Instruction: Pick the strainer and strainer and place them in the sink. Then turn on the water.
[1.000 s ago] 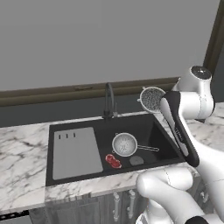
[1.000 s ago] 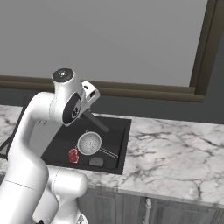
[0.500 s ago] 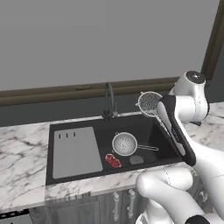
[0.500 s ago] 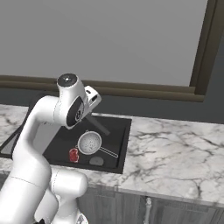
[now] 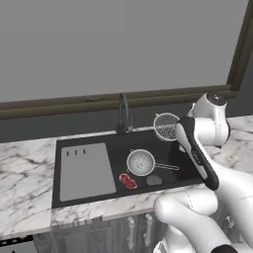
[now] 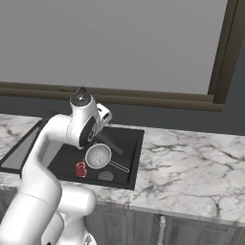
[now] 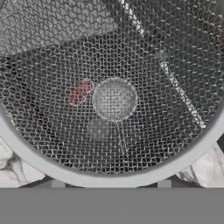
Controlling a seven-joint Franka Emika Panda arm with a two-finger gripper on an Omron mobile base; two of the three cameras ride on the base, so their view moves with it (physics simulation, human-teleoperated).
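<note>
Holding the second strainer (image 5: 166,126) up over the right rear part of the sink (image 5: 74,202), the arm was carrying it by the black handle (image 6: 111,143), which ran down from the hand toward the basin. In the hand view the mesh bowl (image 7: 113,100) sat right against the lens, rim toward the bottom of the picture.

Risks as I judged them:
- Letting go from that height could have made it bounce or roll and end up propped on the rim, half on the marble surface (image 5: 24,163).
- The first strainer (image 5: 140,162) already lay in the basin near the middle, wire handle pointing right. A drop straight down could have landed on that handle and knocked it about.
- The long handle put the weight off-centre, so the bowl could have swung in the grip during a quick move.
- The faucet (image 5: 123,114) stood at the back edge, just left of the carried bowl. A leftward swing could have clipped it or its lever.
- A small red item (image 5: 128,181) and the drain (image 5: 154,180) sat in front of the first strainer; both looked clear of the likely landing spot.
- The grey board (image 5: 86,170) filled the left part of the basin, so free room was only on the right.

Jaws: the fingertips were hidden behind the mesh, but they were clenched near their tightest, and the strainer hanging off the hand indicated they were grasping its handle.
</note>
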